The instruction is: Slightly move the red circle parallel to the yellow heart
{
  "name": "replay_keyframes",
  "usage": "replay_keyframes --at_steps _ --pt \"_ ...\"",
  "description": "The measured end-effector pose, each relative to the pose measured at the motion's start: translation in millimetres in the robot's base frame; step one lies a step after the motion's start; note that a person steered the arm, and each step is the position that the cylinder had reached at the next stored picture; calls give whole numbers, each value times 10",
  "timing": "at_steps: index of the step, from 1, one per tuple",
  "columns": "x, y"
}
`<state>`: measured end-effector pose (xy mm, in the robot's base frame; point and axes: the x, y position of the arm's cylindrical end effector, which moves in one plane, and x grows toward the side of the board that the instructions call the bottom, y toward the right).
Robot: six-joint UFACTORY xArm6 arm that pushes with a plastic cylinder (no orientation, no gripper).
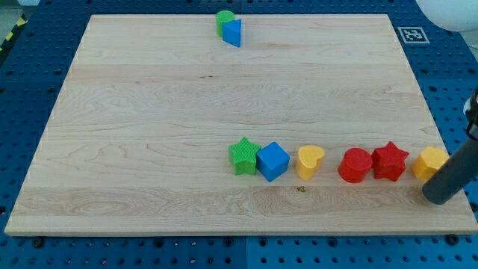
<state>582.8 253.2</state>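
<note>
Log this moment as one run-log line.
tip: view's bottom right, beside yellow block | red circle: touching red star, right of yellow heart | push: not started

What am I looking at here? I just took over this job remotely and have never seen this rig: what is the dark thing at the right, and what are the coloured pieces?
One camera looks down at a wooden board. The dark thing is my rod; my tip slides on the board and pushes blocks, holding nothing. It sits at the view's right, just below the yellow block. In a row leftward: red star, red circle, yellow heart, blue cube, green star. At the view's top, a green block touches a blue block.
</note>
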Motion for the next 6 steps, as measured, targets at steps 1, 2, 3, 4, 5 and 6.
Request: replay_keyframes --at_steps 1,2,3,4,5,6 --pt "33 -213" --pt "33 -668" --pt "34 -996" --pt "23 -1107" --pt "23 -922" --pt "4 -836"
